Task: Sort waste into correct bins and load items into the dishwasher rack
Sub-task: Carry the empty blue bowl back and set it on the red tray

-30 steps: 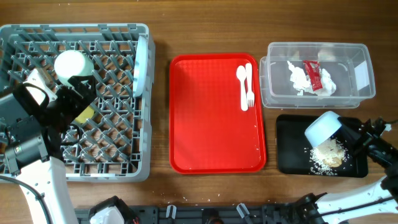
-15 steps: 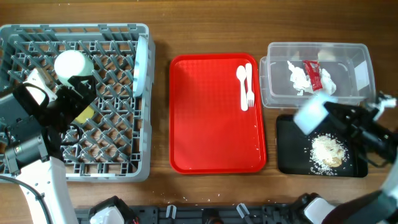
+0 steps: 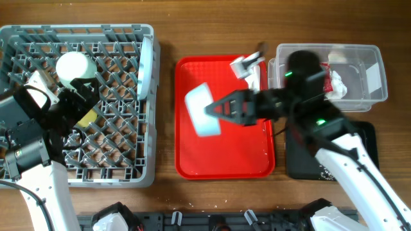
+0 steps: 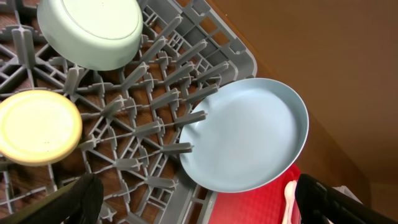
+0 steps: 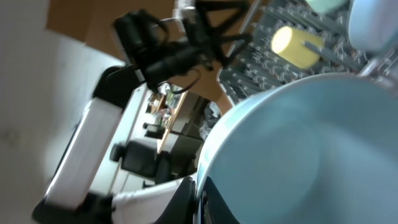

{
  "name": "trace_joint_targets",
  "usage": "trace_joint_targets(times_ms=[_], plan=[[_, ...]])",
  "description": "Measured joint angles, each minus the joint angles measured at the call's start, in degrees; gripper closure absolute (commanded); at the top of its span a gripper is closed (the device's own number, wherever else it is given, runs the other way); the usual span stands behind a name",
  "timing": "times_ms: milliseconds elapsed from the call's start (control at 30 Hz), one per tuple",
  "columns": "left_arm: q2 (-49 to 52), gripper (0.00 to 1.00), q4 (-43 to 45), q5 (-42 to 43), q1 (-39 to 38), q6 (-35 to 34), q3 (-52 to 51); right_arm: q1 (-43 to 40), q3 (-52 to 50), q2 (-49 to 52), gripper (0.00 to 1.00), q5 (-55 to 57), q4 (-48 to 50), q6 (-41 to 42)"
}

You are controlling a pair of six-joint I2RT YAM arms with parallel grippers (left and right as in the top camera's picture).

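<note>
Holding a pale blue-green bowl (image 3: pixel 203 109) by its rim in the clenched right gripper (image 3: pixel 221 110), we hang it over the left half of the red tray (image 3: pixel 192 163); loading, we judge, is the step in hand. Next it must travel left to free pegs in the dishwasher rack (image 3: pixel 96 181), where the left gripper (image 3: pixel 78 95) hovers released.

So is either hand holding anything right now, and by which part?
The right hand grips a pale blue-green bowl by its rim, above the red tray. The left hand is open and empty.
</note>
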Motion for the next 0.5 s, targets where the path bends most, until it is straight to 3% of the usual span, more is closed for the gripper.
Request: trace_joint_targets(times_ms=[200,367,467,500], plan=[[0.00,0.00,-0.02,0.00,0.00,0.00,0.00,13.18,0.48,11.06,0.95,30.27,-16.39,1.55],[0.00,0.00,0.00,0.00,0.00,0.00,0.00,20.15,0.48,18.14,0.95,42.38,-17.88,0.33],[0.00,0.00,0.00,-0.02,0.00,0.00,0.00,24.65,0.48,21.22,0.78,49.40,-17.20,0.09],[0.00,0.00,0.00,0.00,0.00,0.00,0.00,25.70,0.48,22.03,0.65,50.64,-16.70,-0.17]])
